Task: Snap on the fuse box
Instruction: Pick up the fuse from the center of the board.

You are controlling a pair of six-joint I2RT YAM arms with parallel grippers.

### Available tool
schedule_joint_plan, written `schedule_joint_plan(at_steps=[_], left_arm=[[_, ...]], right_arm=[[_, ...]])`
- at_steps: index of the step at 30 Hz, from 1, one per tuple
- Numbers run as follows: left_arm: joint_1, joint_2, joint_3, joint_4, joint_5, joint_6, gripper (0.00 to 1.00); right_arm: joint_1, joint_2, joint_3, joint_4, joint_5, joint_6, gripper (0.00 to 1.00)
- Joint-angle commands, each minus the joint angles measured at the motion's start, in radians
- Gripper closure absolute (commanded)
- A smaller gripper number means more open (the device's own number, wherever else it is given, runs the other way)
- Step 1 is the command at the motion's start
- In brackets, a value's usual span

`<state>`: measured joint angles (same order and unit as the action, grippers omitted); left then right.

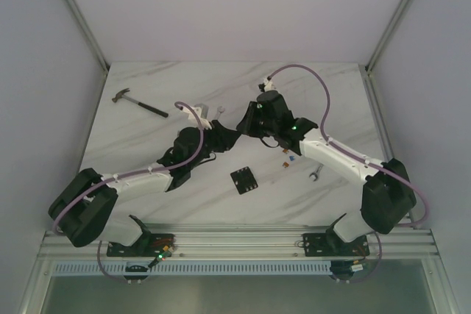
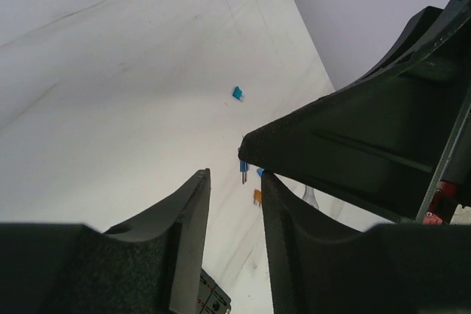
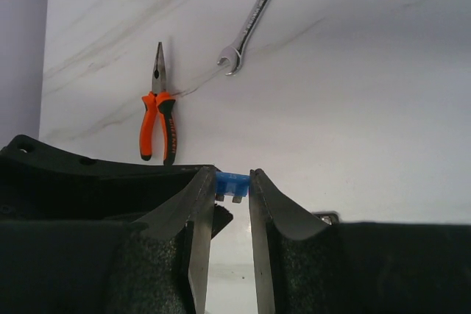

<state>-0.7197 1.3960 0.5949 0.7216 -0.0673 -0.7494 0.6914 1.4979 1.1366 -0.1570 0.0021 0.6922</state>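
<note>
The fuse box point(image 1: 244, 179) is a small black block lying flat on the marble table, in front of both grippers and apart from them. One corner of it shows at the bottom of the left wrist view point(image 2: 211, 296). My right gripper point(image 3: 232, 179) is shut on a small blue fuse point(image 3: 232, 182), held above the table with its prongs showing. In the top view the right gripper point(image 1: 241, 124) meets the left gripper point(image 1: 225, 137) tip to tip at mid-table. My left gripper point(image 2: 235, 182) is open and empty, and the held blue fuse point(image 2: 243, 170) hangs just beyond its fingertips.
Loose blue point(image 2: 238, 93) and amber point(image 2: 257, 196) fuses lie on the table near the right arm point(image 1: 288, 157). Orange-handled pliers point(image 3: 158, 108) and a wrench point(image 3: 250, 23) lie beyond the grippers. A hammer point(image 1: 140, 103) lies far left, and a small wrench point(image 1: 315, 174) lies at the right.
</note>
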Motion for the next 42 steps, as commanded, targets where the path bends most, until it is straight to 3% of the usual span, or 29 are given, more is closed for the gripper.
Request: schedule_joint_plan(at_steps=[1, 18, 21, 27, 32, 42], left_arm=[[-0.007, 0.008, 0.026, 0.047, -0.021, 0.01, 0.58], [-0.012, 0.005, 0.028, 0.041, 0.006, 0.045, 0.93], [-0.012, 0.0, 0.034, 0.024, 0.021, 0.086, 0.94], [0.002, -0.04, 0.03, -0.031, 0.052, 0.19, 0.99], [0.062, -0.07, 0.003, -0.017, 0.22, 0.277, 0.99], [0.147, -0.11, 0.023, 0.0, 0.641, 0.393, 1.0]], right_arm=[[0.014, -0.028, -0.021, 0.044, -0.006, 0.03, 0.79], [0.025, -0.044, -0.049, 0.067, 0.002, 0.04, 0.78], [0.024, -0.057, -0.057, 0.076, 0.007, 0.023, 0.75], [0.019, -0.11, -0.067, 0.092, 0.0, -0.093, 0.58], [-0.003, -0.175, -0.079, 0.128, -0.095, -0.295, 0.46], [-0.113, -0.246, -0.079, 0.097, -0.574, -0.641, 0.43]])
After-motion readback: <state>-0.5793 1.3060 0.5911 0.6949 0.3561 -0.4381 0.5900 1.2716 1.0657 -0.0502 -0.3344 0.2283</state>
